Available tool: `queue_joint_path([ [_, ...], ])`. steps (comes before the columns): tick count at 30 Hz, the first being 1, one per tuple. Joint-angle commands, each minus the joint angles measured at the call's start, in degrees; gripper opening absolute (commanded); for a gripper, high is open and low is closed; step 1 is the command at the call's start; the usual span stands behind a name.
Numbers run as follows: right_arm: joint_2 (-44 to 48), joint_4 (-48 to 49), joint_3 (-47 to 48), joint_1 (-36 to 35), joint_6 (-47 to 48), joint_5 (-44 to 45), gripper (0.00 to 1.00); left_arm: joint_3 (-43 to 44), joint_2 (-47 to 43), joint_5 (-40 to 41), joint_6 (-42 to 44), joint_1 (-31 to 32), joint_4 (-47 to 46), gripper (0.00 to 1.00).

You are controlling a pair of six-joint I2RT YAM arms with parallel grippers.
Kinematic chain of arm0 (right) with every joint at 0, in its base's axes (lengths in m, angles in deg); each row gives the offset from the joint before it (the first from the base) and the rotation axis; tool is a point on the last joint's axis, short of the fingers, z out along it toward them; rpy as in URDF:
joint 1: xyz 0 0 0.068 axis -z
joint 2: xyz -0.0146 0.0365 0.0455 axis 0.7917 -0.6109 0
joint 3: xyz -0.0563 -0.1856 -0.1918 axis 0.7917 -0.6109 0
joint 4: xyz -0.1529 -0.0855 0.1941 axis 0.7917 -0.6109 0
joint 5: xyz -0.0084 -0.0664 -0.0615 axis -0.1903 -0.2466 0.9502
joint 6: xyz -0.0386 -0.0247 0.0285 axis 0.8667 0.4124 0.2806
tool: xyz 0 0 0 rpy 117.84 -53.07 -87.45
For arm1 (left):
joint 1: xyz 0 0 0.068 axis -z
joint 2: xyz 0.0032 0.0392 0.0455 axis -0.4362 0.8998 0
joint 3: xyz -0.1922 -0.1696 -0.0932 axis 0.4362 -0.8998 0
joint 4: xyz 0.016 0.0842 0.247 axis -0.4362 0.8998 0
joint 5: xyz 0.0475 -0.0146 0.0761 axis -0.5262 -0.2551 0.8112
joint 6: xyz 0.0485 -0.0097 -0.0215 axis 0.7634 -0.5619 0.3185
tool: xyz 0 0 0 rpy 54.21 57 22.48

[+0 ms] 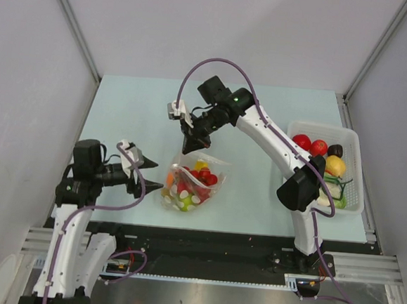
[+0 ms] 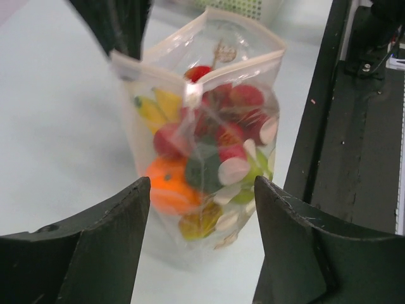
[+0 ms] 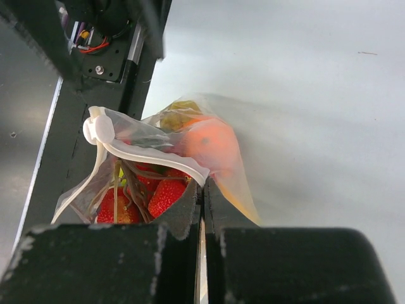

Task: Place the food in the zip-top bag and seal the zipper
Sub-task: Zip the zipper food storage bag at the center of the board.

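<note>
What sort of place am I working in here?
Most likely a lab test cell, not a kitchen: blank grey partition walls, a pale-blue table, and toy food in a white basket.

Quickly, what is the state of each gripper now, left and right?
Left gripper: open, holding nothing; the zip-top bag is ahead of it.
Right gripper: shut on the zip-top bag, at its zipper.
</note>
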Motion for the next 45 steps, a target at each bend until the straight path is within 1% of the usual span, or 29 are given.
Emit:
queue_joint_path([
  [1,2.68,4.00,0.40,-0.31,-2.14,-1.61,0.00,-7.44,-5.96,1.36,-16.14,6.20,-23.14,0.72],
  [2,2.68,4.00,0.40,-0.31,-2.23,-1.61,0.00,-8.24,-6.14,2.34,-17.46,8.48,-24.90,0.71],
  [3,2.68,3.92,0.40,-0.31,-2.49,-1.61,0.00,-9.46,-5.80,3.31,-20.52,9.20,-28.48,0.71],
  [5,2.59,3.39,0.23,-0.40,-2.50,-1.61,0.00,-10.78,-5.18,5.42,-23.17,10.43,-31.84,0.70],
  [6,2.59,3.21,0.23,-0.40,-2.50,-1.70,0.00,-11.23,-4.74,6.12,-26.05,10.61,-35.78,0.70],
  [9,2.59,3.21,0.05,-0.40,-2.49,-1.78,0.00,-11.93,-3.07,7.36,-29.50,11.05,-40.89,0.69],
  [10,2.68,3.39,-0.03,-0.40,-2.67,-1.78,0.00,-11.85,-2.11,7.18,-29.86,11.22,-41.44,0.69],
  [13,2.68,3.48,0.05,-0.49,-2.93,-1.87,0.00,-11.67,-0.88,6.84,-31.36,11.75,-42.93,0.62],
  [14,2.59,3.56,-0.12,-0.40,-3.02,-1.78,0.00,-11.67,-0.53,6.31,-31.36,11.93,-43.20,0.57],
  [16,2.68,3.39,-0.21,-0.40,-2.94,-1.78,0.00,-11.67,-0.26,5.69,-30.92,12.11,-43.20,0.51],
  [17,2.77,3.48,-0.30,-0.49,-2.85,-1.78,0.00,-11.76,-0.08,5.43,-30.74,12.19,-43.20,0.42],
  [19,2.85,3.48,-0.73,-0.40,-2.85,-1.87,0.00,-11.67,0.18,4.64,-28.90,12.19,-42.15,0.29],
  [20,3.12,3.56,-0.91,-0.31,-2.85,-1.87,0.00,-11.41,0.44,4.37,-28.11,12.19,-41.27,0.19],
  [22,3.29,3.65,-1.35,-0.14,-2.76,-1.78,0.00,-10.36,0.36,3.41,-25.39,12.19,-38.11,0.10],
  [23,3.47,3.74,-1.53,0.04,-2.67,-1.78,0.00,-10.00,0.10,3.32,-24.68,12.19,-37.40,0.01],
  [24,3.56,3.91,-1.70,0.13,-2.85,-1.70,0.00,-9.57,-0.60,3.23,-24.07,12.19,-36.35,0.00],
  [27,4.08,4.53,-2.76,0.57,-2.85,-1.52,0.00,-8.43,-1.05,2.88,-24.50,12.28,-34.94,0.00],
  [28,4.26,5.40,-3.11,0.74,-3.28,-1.69,0.00,-8.16,-0.87,3.22,-24.59,12.28,-34.50,0.01],
  [29,4.61,5.76,-3.37,0.83,-3.72,-1.96,0.00,-7.98,-0.87,3.49,-24.68,12.28,-33.37,0.25],
  [30,4.70,6.02,-3.46,1.00,-4.25,-2.13,0.00,-8.07,-0.70,3.84,-24.94,12.19,-32.92,0.44],
  [31,4.79,6.20,-3.55,1.09,-4.25,-2.40,0.00,-8.33,-0.70,4.37,-25.20,12.19,-32.83,0.55],
  [32,4.96,6.37,-3.72,1.09,-4.25,-2.75,0.00,-9.29,-0.70,5.33,-25.55,12.19,-33.26,0.60],
  [36,5.40,6.82,-4.52,1.18,-4.25,-2.75,0.00,-11.14,-0.79,5.51,-26.70,12.19,-35.20,0.57],
  [39,5.75,6.82,-5.13,1.36,-4.17,-2.93,0.00,-11.58,-0.35,5.86,-27.49,12.28,-36.61,0.50],
  [40,5.75,6.90,-5.13,1.44,-4.08,-2.93,0.00,-11.58,-0.17,5.78,-27.49,12.19,-36.69,0.45],
  [42,5.67,6.99,-5.22,1.45,-4.16,-3.10,0.00,-11.67,0.44,5.86,-28.10,12.28,-37.74,0.40],
  [43,5.67,7.17,-5.22,1.36,-4.25,-3.19,0.00,-11.67,0.53,5.78,-28.37,12.19,-38.01,0.34],
  [45,5.67,7.25,-5.22,1.36,-4.34,-3.28,0.00,-11.50,0.80,6.13,-29.68,12.28,-39.24,0.32],
])
